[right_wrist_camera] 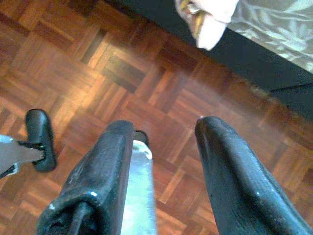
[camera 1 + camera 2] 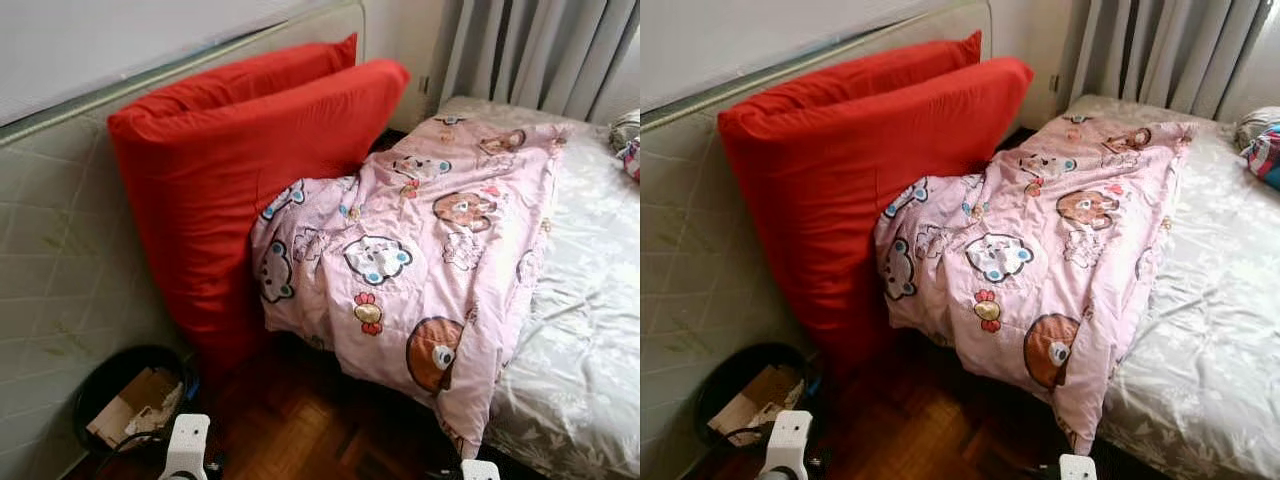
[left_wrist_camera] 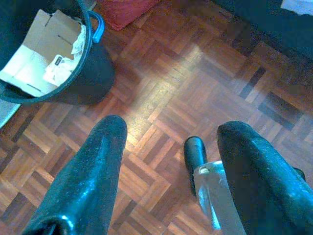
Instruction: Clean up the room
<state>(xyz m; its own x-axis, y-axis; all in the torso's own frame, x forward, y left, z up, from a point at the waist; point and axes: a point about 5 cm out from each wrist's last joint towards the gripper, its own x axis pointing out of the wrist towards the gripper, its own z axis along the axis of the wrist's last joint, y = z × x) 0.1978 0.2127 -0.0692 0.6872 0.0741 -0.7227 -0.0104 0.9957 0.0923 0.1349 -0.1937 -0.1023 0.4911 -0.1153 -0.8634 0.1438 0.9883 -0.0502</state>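
Blanket (image 2: 420, 250) first, the pink cartoon-print one, but let me start from my claws: I've got the left gripper (image 3: 171, 161) hanging low over the parquet floor (image 3: 161, 93), fingers (image 3: 93, 181) spread wide apart with nothing between them. Same story on the right gripper (image 1: 161, 161), fingers (image 1: 230, 176) parted, empty, pointing down at the wood beside the dark base of the bed. Moving outward on the left side, I see a dark bin (image 3: 93, 73) standing on the floor near that gripper, with torn cardboard (image 3: 34, 58) and crumpled paper inside it and a blue handle at its rim. From the head camera the bin (image 2: 125, 395) sits low at the left, right against an upright pale quilted mattress (image 2: 50, 260). One big red folded mattress leans on that mattress, standing on edge. The pink blanket is draped over the near corner of the bed (image 2: 590, 310), its left edge pressed against the red mattress and its lower end hanging off the bed toward the floor. A silvery patterned sheet covers the bed, and grey curtains (image 2: 540, 50) hang behind it.
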